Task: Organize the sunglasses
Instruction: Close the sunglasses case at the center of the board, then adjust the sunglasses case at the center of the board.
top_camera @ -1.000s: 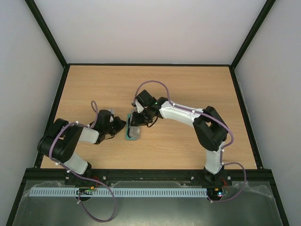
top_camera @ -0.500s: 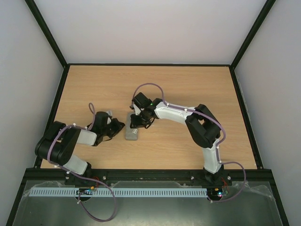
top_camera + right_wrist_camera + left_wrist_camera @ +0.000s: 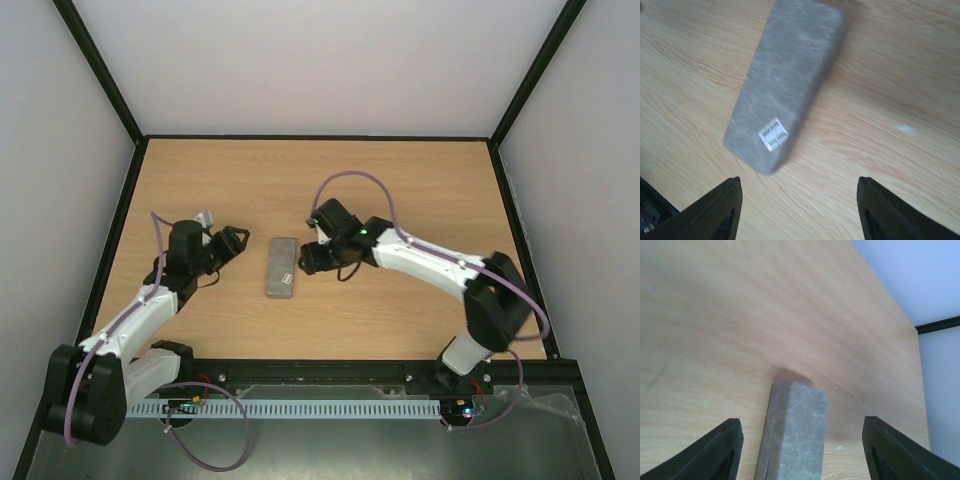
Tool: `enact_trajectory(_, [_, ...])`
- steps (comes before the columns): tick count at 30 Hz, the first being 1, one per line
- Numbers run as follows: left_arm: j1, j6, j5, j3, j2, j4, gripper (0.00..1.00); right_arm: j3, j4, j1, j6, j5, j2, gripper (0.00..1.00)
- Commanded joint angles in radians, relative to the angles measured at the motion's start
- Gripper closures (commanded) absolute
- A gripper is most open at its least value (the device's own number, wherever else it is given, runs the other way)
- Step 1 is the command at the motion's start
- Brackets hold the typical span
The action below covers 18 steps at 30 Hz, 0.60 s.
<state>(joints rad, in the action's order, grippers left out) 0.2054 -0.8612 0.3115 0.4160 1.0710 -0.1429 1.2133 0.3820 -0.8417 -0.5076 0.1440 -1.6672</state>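
The grey case (image 3: 281,267) lies shut and flat on the wooden table (image 3: 420,190), its long side running front to back. The sunglasses are hidden; no pair shows in any view. My left gripper (image 3: 238,243) stands open just left of the case, apart from it. In the left wrist view the case (image 3: 795,440) lies ahead between the spread fingers of that gripper (image 3: 801,420). My right gripper (image 3: 304,258) is open just right of the case, with nothing held. The right wrist view shows the case (image 3: 787,80) beyond the open right gripper (image 3: 798,180).
A white barcode sticker (image 3: 773,133) sits on the case's near end. A black frame rail (image 3: 320,137) borders the table at the back, with pale walls beyond it. The arm bases (image 3: 300,378) stand along the near edge.
The case, open with its green lining showing a second ago, now lies shut. Both grippers have opened and drawn back from it, the left one leftward, the right one rightward.
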Motion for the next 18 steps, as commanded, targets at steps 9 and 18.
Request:
enact_trajectory(9, [0.016, 0.094, -0.058, 0.032, 0.007, 0.201, 0.69, -0.298, -0.015, 0.133, -0.019, -0.054, 0.275, 0.32])
enact_trajectory(18, [0.214, 0.027, -0.133, -0.039, 0.098, 0.149, 0.92, -0.36, -0.058, 0.14, -0.019, -0.015, 0.284, 0.32])
